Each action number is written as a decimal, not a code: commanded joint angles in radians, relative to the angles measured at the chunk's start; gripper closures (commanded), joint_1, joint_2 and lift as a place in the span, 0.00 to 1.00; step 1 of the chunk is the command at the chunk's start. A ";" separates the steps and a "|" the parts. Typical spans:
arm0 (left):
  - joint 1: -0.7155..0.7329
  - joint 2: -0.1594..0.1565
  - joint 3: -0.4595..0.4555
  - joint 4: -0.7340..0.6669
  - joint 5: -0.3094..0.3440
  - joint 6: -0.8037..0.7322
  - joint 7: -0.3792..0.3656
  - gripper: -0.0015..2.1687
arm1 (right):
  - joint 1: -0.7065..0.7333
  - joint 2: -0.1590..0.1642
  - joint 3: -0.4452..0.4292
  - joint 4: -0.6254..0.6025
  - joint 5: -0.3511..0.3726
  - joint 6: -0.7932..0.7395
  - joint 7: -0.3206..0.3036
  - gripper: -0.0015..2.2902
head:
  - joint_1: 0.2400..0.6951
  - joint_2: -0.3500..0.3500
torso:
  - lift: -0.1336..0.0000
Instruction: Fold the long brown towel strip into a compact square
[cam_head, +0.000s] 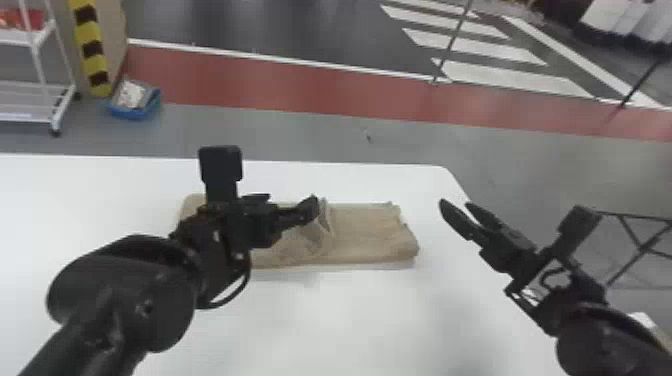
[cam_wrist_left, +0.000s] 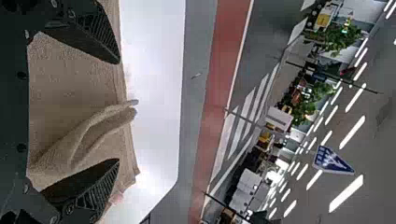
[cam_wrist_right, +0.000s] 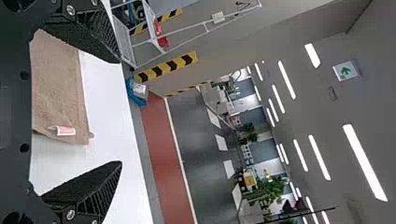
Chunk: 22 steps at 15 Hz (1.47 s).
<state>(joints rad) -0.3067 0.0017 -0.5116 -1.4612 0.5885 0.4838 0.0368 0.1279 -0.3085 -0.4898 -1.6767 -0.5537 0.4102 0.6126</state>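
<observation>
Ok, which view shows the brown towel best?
The head view: both ends of the towel show on the table, though the left arm covers part. The left wrist view gives a close-up of its raised fold; the right wrist view shows one end with a small tag.

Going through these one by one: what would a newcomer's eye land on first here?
Probably the two black arms over the white table, with the open left gripper above the brown towel and the open right gripper off to the towel's right. Next, the raised fold in the towel, seen between the left gripper's fingers, then the yellow-and-black stripes at the head view's upper left.
</observation>
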 joint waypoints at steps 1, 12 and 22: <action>0.064 0.050 0.045 -0.154 -0.006 0.028 0.011 0.01 | -0.008 0.011 0.062 -0.044 0.029 0.086 -0.056 0.08 | 0.96 0.00 | 0.07; 0.255 0.363 0.332 -0.338 0.074 0.046 -0.138 0.01 | -0.178 0.172 0.333 -0.118 0.321 0.513 -0.320 0.21 | 1.00 0.28 | 0.07; 0.288 0.365 0.386 -0.337 0.094 0.031 -0.210 0.01 | -0.254 0.200 0.442 -0.083 0.443 0.635 -0.393 0.25 | 1.00 0.39 | 0.07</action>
<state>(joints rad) -0.0206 0.3666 -0.1281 -1.7977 0.6803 0.5147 -0.1728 -0.1199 -0.1089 -0.0535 -1.7765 -0.1123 1.0415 0.2190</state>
